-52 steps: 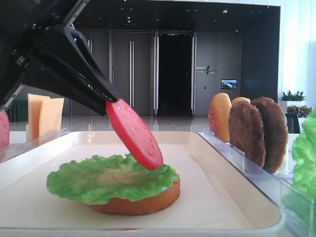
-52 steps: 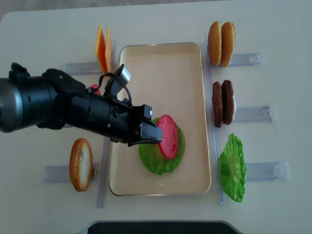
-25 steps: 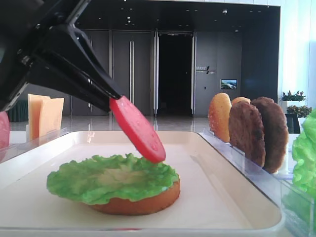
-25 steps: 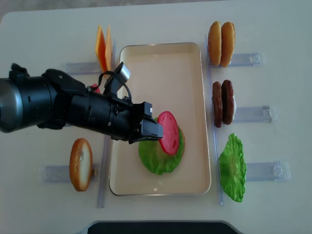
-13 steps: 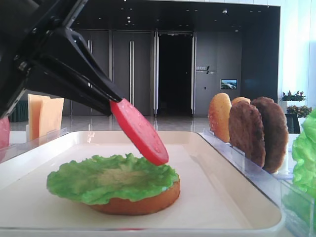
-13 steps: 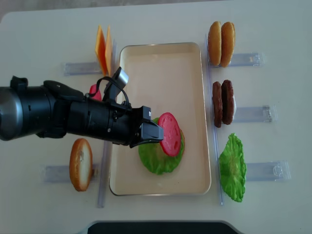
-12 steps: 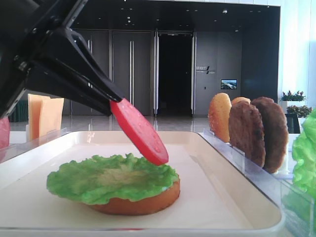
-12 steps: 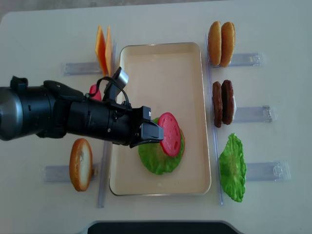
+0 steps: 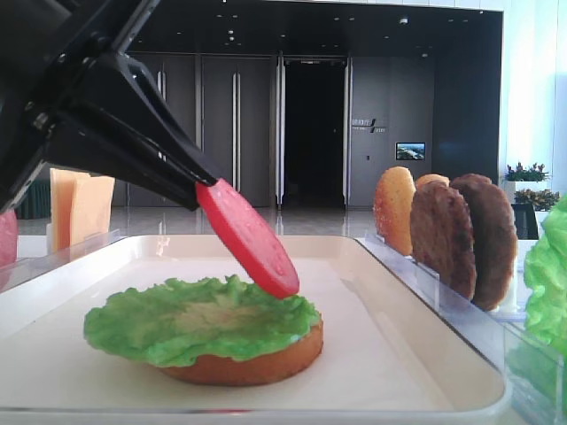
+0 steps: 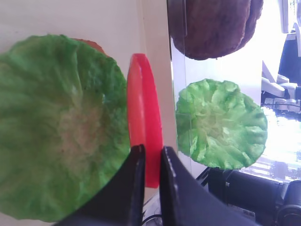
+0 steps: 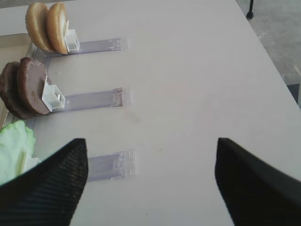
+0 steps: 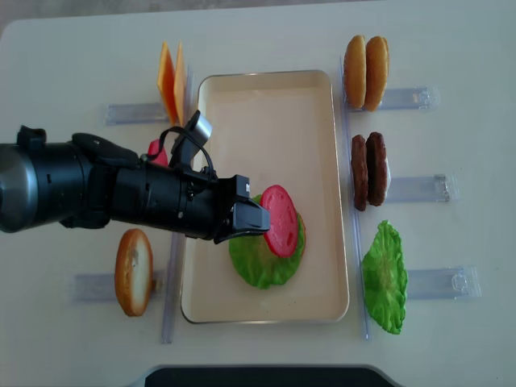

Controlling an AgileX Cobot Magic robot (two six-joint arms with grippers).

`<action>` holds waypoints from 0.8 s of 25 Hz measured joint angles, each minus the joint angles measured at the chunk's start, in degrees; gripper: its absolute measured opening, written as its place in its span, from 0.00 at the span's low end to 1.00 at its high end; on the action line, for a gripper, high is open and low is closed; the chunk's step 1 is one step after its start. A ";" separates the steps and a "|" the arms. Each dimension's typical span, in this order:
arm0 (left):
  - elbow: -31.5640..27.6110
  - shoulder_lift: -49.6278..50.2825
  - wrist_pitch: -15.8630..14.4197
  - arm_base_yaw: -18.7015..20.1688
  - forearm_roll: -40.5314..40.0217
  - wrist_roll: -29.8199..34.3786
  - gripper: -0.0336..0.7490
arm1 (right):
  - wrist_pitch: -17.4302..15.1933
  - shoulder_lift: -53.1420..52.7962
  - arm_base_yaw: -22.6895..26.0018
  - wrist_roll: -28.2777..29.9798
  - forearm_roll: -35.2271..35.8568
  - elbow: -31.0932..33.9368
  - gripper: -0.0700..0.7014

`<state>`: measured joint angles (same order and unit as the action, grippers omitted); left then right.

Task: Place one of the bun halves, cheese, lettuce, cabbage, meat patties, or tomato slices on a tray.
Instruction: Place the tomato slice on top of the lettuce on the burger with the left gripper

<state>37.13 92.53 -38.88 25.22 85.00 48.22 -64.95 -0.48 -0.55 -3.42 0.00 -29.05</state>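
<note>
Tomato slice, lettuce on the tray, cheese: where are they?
Tomato slice (image 9: 248,237): low exterior view, middle of its red face.
Lettuce (image 12: 260,262): overhead view, bare leaf.
Cheese (image 12: 166,81): overhead view, slice edge.

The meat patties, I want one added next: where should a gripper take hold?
Grip the top edge of the nearer of the meat patties, coming from above with jaws across its thin width. They stand on edge in a clear rack, so only the rim is exposed.

tomato slice (image 9: 247,237) — red, tilted | over lettuce (image 9: 199,319) — on tray (image 9: 416,354)
</note>
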 joint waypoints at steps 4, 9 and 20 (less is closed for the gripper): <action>0.00 0.00 0.66 0.00 0.00 0.00 0.11 | 0.00 0.00 0.00 0.00 0.00 0.00 0.78; 0.00 0.00 0.66 0.00 0.00 0.00 0.11 | 0.00 0.00 0.00 0.00 0.00 0.00 0.78; 0.00 0.00 0.66 0.00 0.00 0.00 0.11 | 0.00 0.00 0.00 0.00 0.00 0.00 0.78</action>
<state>37.13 92.53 -38.22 25.22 85.00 48.22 -64.95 -0.48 -0.55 -3.42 0.00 -29.05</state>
